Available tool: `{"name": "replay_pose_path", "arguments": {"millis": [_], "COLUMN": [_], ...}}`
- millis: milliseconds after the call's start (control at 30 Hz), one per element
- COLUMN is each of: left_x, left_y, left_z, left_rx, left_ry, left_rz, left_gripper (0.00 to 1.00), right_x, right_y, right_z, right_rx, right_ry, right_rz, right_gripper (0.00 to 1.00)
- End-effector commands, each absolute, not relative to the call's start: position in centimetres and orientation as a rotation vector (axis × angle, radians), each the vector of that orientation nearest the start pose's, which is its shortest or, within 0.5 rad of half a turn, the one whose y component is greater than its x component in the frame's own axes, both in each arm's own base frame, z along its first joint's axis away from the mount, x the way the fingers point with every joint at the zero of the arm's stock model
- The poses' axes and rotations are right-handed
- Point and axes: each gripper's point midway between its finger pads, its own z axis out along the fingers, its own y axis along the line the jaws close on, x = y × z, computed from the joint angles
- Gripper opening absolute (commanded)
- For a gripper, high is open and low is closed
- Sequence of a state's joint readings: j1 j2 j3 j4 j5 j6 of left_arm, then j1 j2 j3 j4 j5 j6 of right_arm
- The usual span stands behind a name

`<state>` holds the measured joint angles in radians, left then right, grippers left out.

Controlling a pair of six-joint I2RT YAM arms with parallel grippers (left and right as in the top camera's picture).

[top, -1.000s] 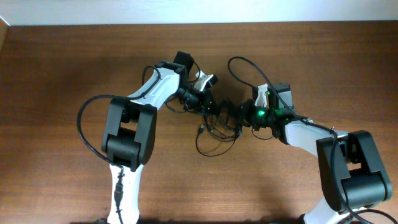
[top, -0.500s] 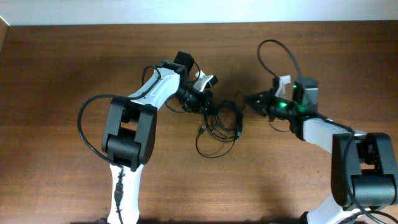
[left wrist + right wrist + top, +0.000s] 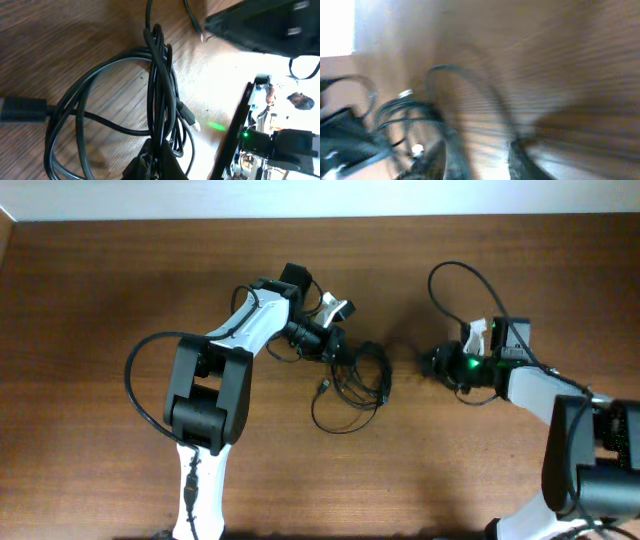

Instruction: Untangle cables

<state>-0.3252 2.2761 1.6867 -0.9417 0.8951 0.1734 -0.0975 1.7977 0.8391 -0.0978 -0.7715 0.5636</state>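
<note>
Wooden table (image 3: 90, 290) fills the overhead view. On it the left arm (image 3: 215, 370) angles toward the centre, and the right arm (image 3: 560, 395) sits at the right side. The cables (image 3: 352, 385) lie in a looped tangle between the grippers. At the tangle's upper edge the left gripper (image 3: 337, 348) is clamped on a bunch of strands. Just clear of the tangle, the right gripper (image 3: 432, 362) looks spread and empty in its own blurred view. A small plug (image 3: 324, 388) lies at the tangle's left.

The table (image 3: 100, 300) is looking like brown wood, grain showing, smooth with a dull sheen. The cables (image 3: 160, 100) are looking like black rubbery plastic, smooth and catching some gloss. One plug (image 3: 187, 117) is showing a shiny metal tip. My left arm (image 3: 250, 325) is wearing smooth white plastic shells, with the black parts looking matt.
</note>
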Motion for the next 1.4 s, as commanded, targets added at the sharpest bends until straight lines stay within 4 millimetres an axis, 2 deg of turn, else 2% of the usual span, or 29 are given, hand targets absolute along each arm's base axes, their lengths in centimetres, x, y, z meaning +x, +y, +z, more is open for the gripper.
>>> {"name": "replay_pose_path", "arguments": {"millis": [0,67,167,200,233,267,333,400,533,633,800,833,933,1167,1267,1367], "left_x": [37.0,36.8,36.8,36.8,36.8,36.8,36.8,36.8,36.8,36.8,36.8,36.8,36.8,36.8,36.8,36.8], "left_y": [-27.3,-27.6,-27.7,-27.7,-27.7,-27.7,-27.7,-27.7,-27.7,-27.7,-27.7,-27.7,-27.7,-27.7,-27.7,-27.7], "left_z": [5.2,5.7,5.8,5.8,5.8,5.8,5.8,5.8,5.8,5.8,5.8,5.8,5.8,5.8,5.8,5.8], "left_rx": [0.778,0.795,0.795,0.794,0.794,0.794,0.795,0.794,0.794,0.793,0.794,0.793,0.793,0.793,0.794,0.793], "left_ry": [2.692,2.651,2.649,2.649,2.649,2.649,2.649,2.646,2.646,2.646,2.647,2.647,2.647,2.646,2.646,2.646], "left_rz": [-1.460,-1.513,-1.517,-1.517,-1.517,-1.517,-1.517,-1.524,-1.523,-1.523,-1.522,-1.522,-1.522,-1.523,-1.522,-1.523], "left_gripper": [0.00,0.00,0.00,0.00,0.00,0.00,0.00,0.00,0.00,0.00,0.00,0.00,0.00,0.00,0.00,0.00], "right_x": [38.8,38.2,37.2,37.3,37.4,37.3,37.1,37.4,38.1,37.9,36.9,36.6,36.5,37.3,36.6,37.0], "right_y": [9.9,11.2,14.0,14.5,15.2,15.6,16.8,17.5,19.4,19.7,20.9,21.4,20.4,20.3,21.0,20.3], "right_z": [9.9,10.9,10.1,9.2,7.8,7.3,6.0,4.5,4.9,5.0,5.8,6.7,8.0,6.5,7.2,7.6], "right_rx": [0.346,0.229,0.087,0.086,0.093,0.086,0.058,0.151,0.126,0.141,0.135,0.101,0.201,0.238,0.200,0.211], "right_ry": [2.385,2.363,2.407,2.441,2.494,2.513,2.552,2.587,2.535,2.540,2.548,2.524,2.511,2.535,2.532,2.510], "right_rz": [1.300,1.353,1.328,1.259,1.142,1.100,1.020,0.967,1.016,1.029,1.176,1.278,1.446,1.267,1.361,1.385], "right_gripper": [0.47,0.47,0.46,0.45,0.40,0.36,0.34,0.29,0.29,0.29,0.29,0.29,0.23,0.23,0.24,0.28]}}
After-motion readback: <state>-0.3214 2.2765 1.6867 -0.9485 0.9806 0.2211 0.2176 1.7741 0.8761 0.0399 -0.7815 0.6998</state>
